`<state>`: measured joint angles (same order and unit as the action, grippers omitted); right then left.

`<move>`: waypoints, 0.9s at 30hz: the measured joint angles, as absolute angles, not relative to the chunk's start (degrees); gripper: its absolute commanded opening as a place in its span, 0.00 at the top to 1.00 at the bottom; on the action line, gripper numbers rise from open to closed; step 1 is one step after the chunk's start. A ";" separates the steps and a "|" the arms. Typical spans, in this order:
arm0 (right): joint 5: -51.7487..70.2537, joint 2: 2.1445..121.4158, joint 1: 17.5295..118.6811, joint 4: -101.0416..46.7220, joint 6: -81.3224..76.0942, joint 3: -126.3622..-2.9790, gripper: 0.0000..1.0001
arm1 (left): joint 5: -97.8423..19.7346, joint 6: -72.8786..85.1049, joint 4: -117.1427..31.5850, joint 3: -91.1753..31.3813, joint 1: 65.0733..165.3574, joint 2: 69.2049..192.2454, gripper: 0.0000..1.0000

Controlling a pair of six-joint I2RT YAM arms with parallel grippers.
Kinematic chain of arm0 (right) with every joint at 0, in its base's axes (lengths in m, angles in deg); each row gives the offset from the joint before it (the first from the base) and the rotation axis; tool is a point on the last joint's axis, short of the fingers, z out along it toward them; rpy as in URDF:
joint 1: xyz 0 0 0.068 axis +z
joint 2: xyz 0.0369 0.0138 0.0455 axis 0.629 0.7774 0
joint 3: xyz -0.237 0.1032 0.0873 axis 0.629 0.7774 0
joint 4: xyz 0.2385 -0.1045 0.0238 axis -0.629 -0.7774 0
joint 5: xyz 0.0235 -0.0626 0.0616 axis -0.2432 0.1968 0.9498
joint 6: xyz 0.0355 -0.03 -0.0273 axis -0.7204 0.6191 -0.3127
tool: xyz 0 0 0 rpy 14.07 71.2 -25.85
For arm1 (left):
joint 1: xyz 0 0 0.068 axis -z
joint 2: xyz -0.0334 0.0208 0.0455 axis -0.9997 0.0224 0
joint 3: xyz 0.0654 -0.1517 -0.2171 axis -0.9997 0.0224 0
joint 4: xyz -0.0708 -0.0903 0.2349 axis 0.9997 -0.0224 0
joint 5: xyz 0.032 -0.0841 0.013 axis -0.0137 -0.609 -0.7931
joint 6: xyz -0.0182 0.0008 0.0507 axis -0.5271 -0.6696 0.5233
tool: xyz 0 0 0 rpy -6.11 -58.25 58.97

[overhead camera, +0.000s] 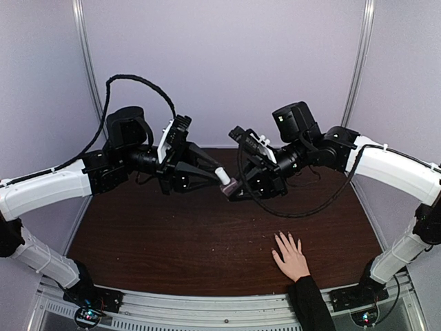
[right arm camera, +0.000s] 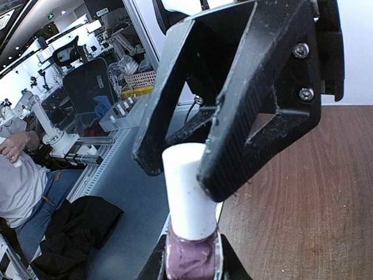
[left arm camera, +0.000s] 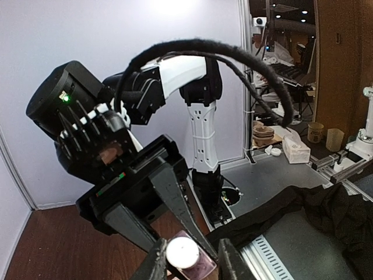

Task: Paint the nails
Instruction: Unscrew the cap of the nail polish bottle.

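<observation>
At the bottom edge the left gripper (left arm camera: 191, 263) has its fingers (left arm camera: 155, 265) close on either side of a white cap (left arm camera: 182, 251) atop a small purple bottle (left arm camera: 201, 273) — contact cannot be told; the right gripper (left arm camera: 180, 240) faces the camera, its black fingers slanting down to the bottle. Behind, a black cable (left arm camera: 233, 55) loops over the white arm (left arm camera: 201, 134); brown tabletop (left arm camera: 41, 245) lies lower left.

A human hand (overhead camera: 291, 256) lies flat, fingers spread, on the dark wooden table (overhead camera: 172, 234).

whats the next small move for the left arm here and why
Probably close the left gripper firmly on the white cap, then twist it off: its fingers flank the cap while the right gripper holds the purple bottle, still capped.
</observation>
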<state>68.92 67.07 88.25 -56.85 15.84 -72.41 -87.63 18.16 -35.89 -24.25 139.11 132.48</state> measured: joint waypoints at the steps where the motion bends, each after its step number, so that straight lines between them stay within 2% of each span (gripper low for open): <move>1: 68.94 67.11 88.25 -56.85 15.84 -72.43 1.00 | -87.63 18.14 -35.89 -24.25 139.13 132.48 0.77; 8: 68.70 67.18 88.52 -56.91 15.84 -72.48 1.00 | -87.41 18.01 -35.56 -24.23 139.17 132.59 0.89; 14: 65.42 66.61 88.52 -56.87 15.82 -72.45 1.00 | -85.05 16.13 -35.15 -24.25 139.11 132.86 0.94; 19: 56.83 64.09 88.52 -55.36 14.90 -71.91 1.00 | -79.94 13.79 -33.24 -24.27 139.13 132.90 0.96; 27: 37.86 62.76 88.12 -51.34 12.76 -70.86 1.00 | -63.81 8.46 -35.41 -27.83 139.11 135.87 0.97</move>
<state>37.86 62.76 88.12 -51.34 12.76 -70.86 -63.81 8.46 -35.41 -27.83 139.11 135.87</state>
